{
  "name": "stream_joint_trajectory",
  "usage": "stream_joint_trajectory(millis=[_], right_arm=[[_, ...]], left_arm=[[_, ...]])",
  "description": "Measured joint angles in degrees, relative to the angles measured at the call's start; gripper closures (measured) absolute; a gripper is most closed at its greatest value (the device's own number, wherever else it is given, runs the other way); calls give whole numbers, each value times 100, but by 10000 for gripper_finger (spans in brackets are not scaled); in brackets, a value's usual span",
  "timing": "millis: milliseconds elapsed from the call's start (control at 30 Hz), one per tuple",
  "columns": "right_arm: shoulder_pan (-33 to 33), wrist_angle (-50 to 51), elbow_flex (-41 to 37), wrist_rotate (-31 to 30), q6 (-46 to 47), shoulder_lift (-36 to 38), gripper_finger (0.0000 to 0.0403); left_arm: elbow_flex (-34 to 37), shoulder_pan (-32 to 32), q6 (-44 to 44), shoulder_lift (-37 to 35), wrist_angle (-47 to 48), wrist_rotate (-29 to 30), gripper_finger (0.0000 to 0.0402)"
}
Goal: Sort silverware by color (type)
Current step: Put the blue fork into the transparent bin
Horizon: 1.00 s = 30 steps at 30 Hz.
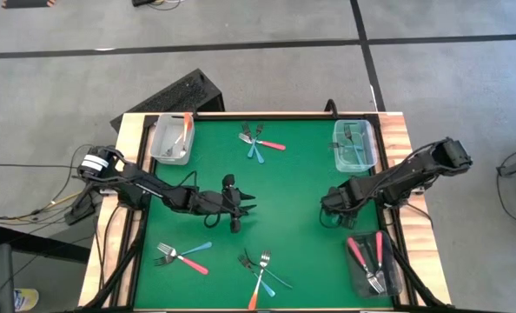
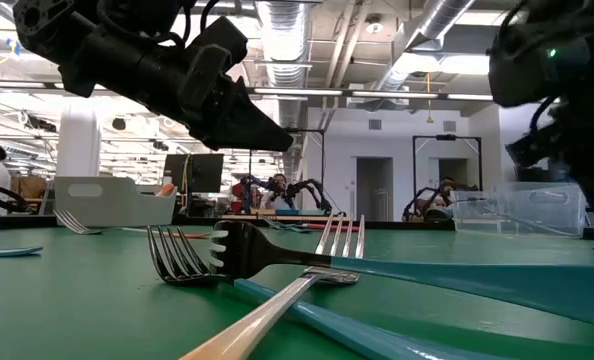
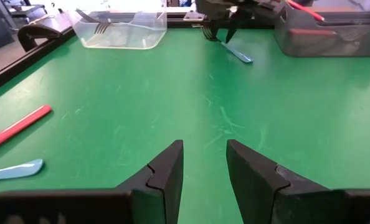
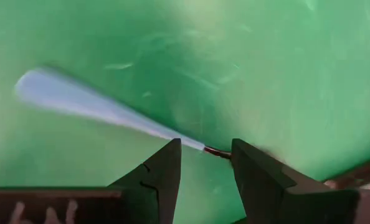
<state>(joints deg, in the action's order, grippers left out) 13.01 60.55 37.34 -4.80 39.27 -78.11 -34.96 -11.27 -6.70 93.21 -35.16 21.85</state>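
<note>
The right gripper hangs low over the green mat at about three o'clock from the mat's centre, its jaws part-open around the neck of a light-blue fork; in its wrist view the handle runs away from the fingers, but whether the pads already press on it cannot be told. Just toward five o'clock of it sits the dark bin with pink-red forks, and at one o'clock the clear bin holding blue ones. The left gripper waits near the mat's centre, jaws apart and empty. Loose forks remain in three clusters: at twelve o'clock, at six o'clock and at seven o'clock; a second clear bin at ten o'clock holds an orange one. The step in hand looks like picking up the blue fork; next calls for closing firmly, lifting clear and carrying it to the one o'clock bin.
</note>
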Motion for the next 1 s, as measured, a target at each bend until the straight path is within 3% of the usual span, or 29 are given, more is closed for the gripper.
stream_joint_trajectory(millis=[233, 600, 1000], right_arm=[[-129, -120, -242, 148, 2672, 7, 237], [-103, -513, -239, 163, 4812, 27, 237], [412, -1018, -251, -685, 6977, 17, 237]], left_arm=[[0, 18, 20, 0, 111, 41, 291], [0, 42, 17, 0, 123, 55, 291], [0, 42, 13, 0, 211, 55, 291]])
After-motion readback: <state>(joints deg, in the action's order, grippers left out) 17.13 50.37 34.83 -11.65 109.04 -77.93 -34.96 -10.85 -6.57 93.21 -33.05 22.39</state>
